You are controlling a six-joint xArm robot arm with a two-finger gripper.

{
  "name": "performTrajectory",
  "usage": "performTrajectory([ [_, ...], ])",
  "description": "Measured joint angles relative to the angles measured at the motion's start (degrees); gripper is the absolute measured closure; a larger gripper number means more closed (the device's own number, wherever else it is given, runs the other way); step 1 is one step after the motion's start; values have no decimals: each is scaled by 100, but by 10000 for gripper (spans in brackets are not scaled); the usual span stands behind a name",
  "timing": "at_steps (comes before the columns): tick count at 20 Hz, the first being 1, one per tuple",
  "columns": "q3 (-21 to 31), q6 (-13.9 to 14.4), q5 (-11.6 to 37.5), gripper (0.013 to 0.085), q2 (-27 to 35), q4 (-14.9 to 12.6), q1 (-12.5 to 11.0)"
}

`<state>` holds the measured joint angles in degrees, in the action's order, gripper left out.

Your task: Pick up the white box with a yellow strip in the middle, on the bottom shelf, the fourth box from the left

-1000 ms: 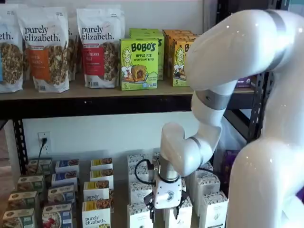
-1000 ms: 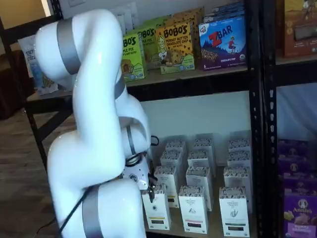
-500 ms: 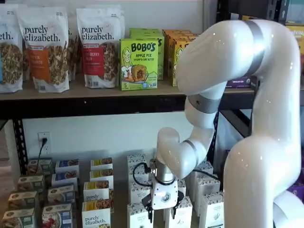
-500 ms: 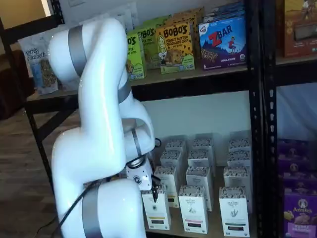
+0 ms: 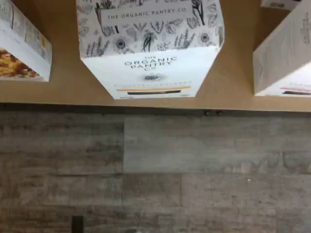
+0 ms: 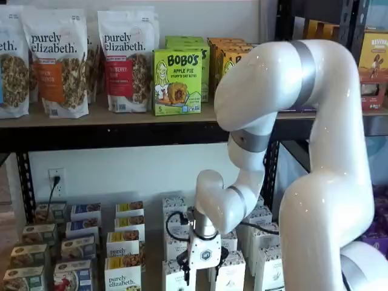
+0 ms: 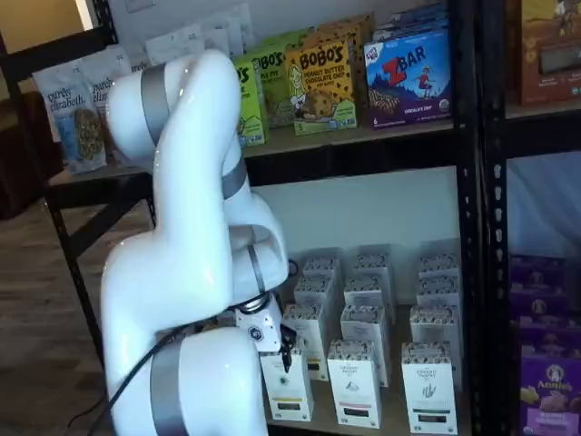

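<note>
Wrist view: grey plank floor fills the lower part, then the tan front edge of the bottom shelf [image 5: 63, 90]. The white box [image 5: 150, 51] sits right at that edge, "Organic Pantry Co" on its speckled top, yellow strip on the front face. Neighbours either side stand apart from it. Dark fingertips just visible at the bottom edge here.

Shelf view w/ the granola bags up top: the gripper [image 6: 202, 271] hangs low off the white arm [image 6: 291, 121], its black fingers dipping in front of the space between two boxes at the front of the row. A gap between them shows, so released, nothing grasped.

Other shelf view: the front carton w/ the yellow strip sits just under and slightly fwd of the gripper body; only one dark finger [image 7: 287, 352] shows (side-on, so no gap readable here).

Judgement: box lies further into the shelf than the fingers, long axis upright. Coming move looks like a sideways shift to line up with its narrow top, then close.
</note>
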<state>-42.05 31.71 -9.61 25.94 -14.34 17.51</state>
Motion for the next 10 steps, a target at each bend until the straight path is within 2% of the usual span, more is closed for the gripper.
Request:
performTrajectory([
  [2, -164, 77, 46, 130, 184, -72, 7],
  [4, -324, 267, 76, 130, 348, -269, 1],
  [10, -845, 1190, 109, 130, 780, -1294, -89],
])
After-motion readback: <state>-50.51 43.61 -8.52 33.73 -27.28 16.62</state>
